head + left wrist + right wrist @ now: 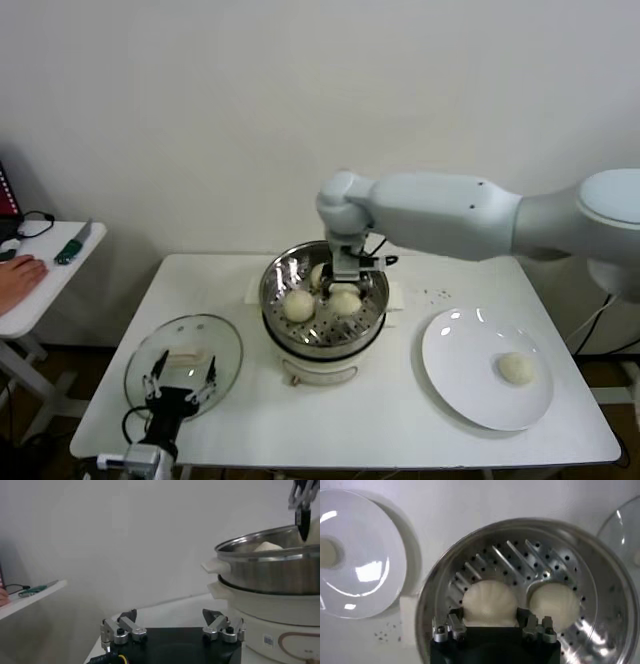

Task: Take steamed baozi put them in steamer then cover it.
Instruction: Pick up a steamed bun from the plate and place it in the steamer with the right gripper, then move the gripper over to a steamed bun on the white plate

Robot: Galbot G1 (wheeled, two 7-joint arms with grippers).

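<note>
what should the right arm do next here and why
Probably lower the right gripper in the shiny steel steamer, let go of the bun and then move to the flat white plate: its fingers look closed around a cream bun, and one bun remains.

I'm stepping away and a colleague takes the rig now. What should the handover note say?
Right gripper: closed on a baozi, in the steamer.
Left gripper: open, idle at the table's front-left edge by the cover.
Done: two baozi sit in the steamer.
Left: the held baozi and one on the plate still go in, then the cover goes on the steamer.
</note>
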